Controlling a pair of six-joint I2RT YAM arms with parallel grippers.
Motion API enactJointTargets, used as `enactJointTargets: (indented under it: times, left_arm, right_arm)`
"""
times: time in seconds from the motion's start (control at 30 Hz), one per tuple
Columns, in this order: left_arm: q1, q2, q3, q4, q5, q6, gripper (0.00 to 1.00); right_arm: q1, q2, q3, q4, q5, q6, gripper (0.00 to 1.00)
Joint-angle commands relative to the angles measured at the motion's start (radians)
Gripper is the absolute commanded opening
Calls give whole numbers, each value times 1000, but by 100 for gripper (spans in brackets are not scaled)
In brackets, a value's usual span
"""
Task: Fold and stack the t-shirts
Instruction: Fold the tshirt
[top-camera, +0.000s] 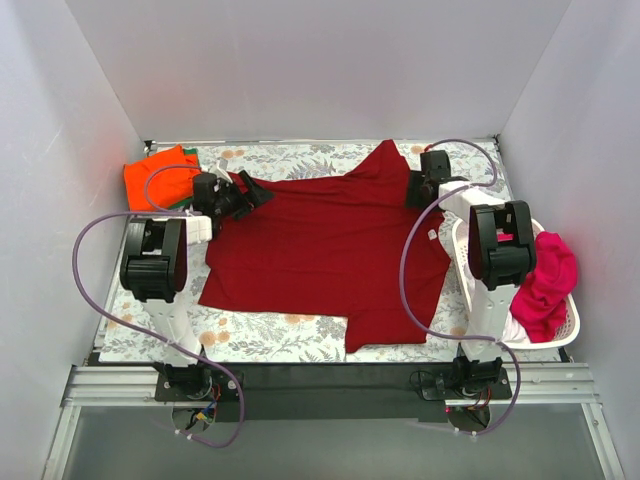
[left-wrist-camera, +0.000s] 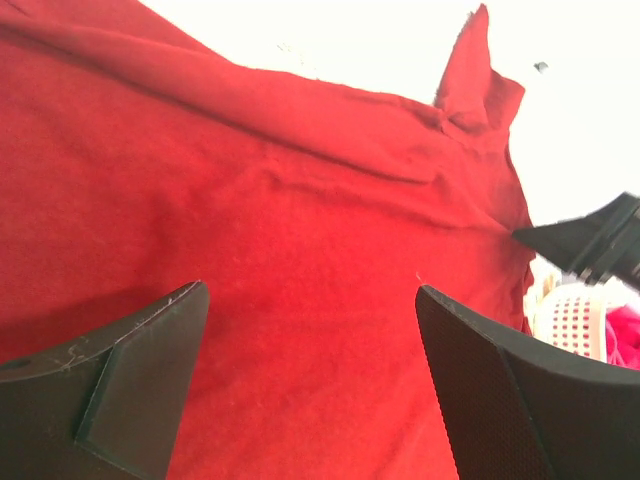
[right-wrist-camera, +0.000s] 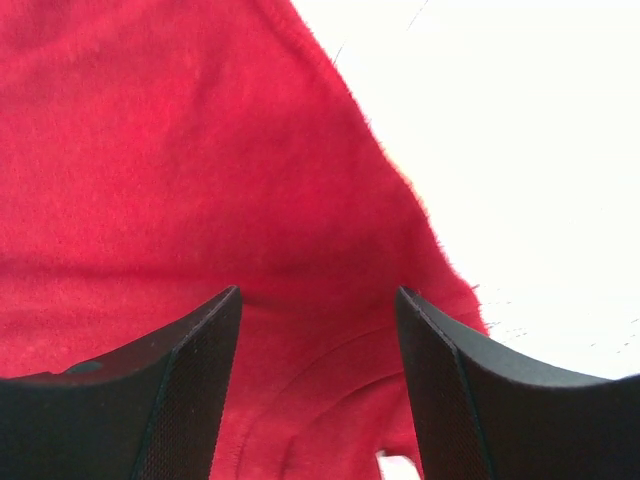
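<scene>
Left claw (left-wrist-camera: 310, 288), spread wide, and right claw (right-wrist-camera: 319, 291), narrower but parted; crimson t-shirt (top-camera: 330, 250) lies beneath both, on the bench (top-camera: 270, 335).

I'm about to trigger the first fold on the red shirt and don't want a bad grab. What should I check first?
1. Red shirt lies spread on the table: ok.
2. Left gripper open over its far left edge: ok.
3. Right gripper partly open over its far right edge: ok.
4. Grippers touching cloth: cannot tell.
5. Orange shirt clear of the red one: ok.
</scene>
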Motion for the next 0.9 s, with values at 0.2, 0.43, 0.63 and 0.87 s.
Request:
enactJointTargets:
  times: [0.2,0.43,0.63,0.87]
  left_arm:
    - [-77,-394,-134,-65,-103,60,78]
    - [-238,-678,-338,-130,-270,37,78]
    - [-291,-927,-542,-287,-601,-36,78]
    - [-295,-1256,-634,-575,-943,-133,79]
  right_arm:
    - [50,-281,-105,87,-150,-80,55]
    - [246,-559,-410,118,-31,-45,55]
    - [392,-789,-691,115,-6,58,55]
    - [493,-935,-849,107,-14,102,55]
